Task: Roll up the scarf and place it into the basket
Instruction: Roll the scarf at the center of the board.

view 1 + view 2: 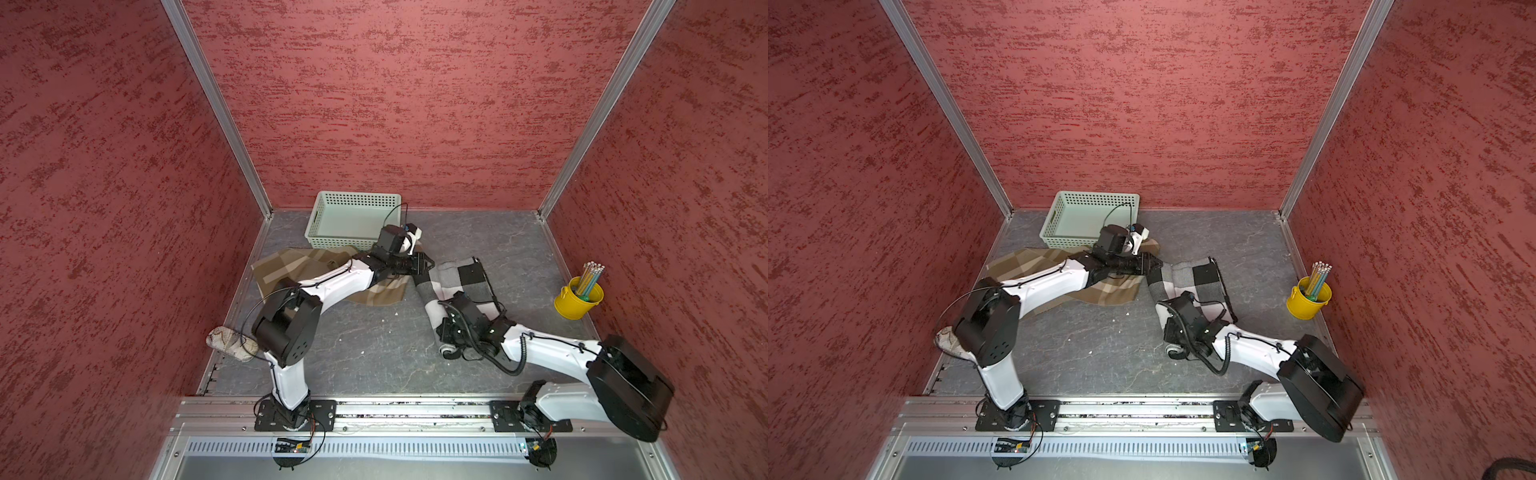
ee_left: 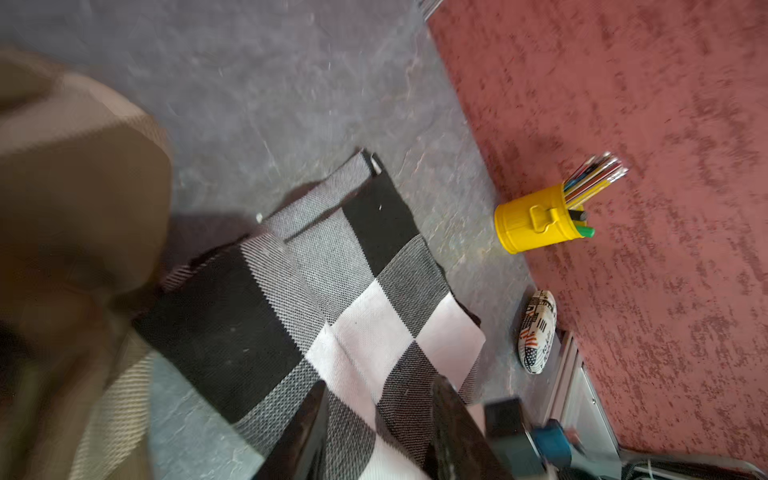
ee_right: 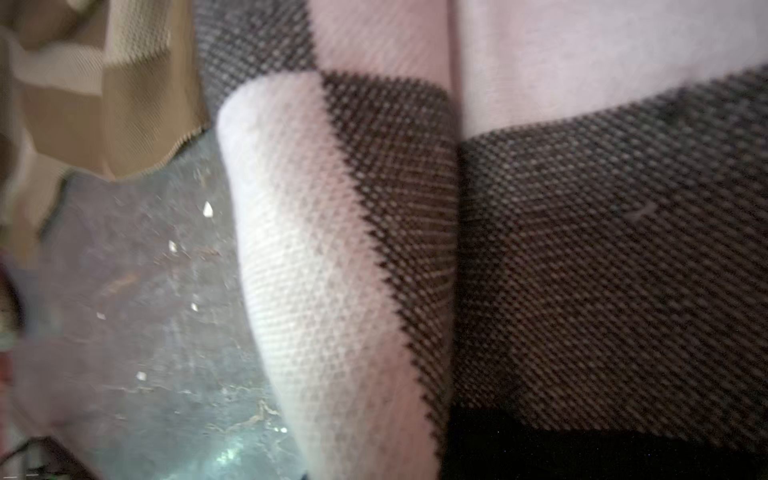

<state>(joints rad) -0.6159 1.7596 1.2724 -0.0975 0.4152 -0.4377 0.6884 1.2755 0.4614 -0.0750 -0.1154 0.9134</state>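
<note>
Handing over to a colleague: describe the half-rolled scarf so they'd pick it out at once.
From the mint basket at the back, look toward the yellow bucket. Between them lies the scarf, rolled along one edge. It is checked black, grey and white, whereas the cloth beside it is brown and tan.

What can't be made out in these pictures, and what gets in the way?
- Right gripper: open or shut is unclear; its own wrist covers it in both top views, and the right wrist view shows mostly the checked scarf.
- Brown cloth: its middle lies under the left arm in both top views; blurred in the left wrist view.
- Small oblong object: partly behind the left arm's elbow in both top views.
</note>
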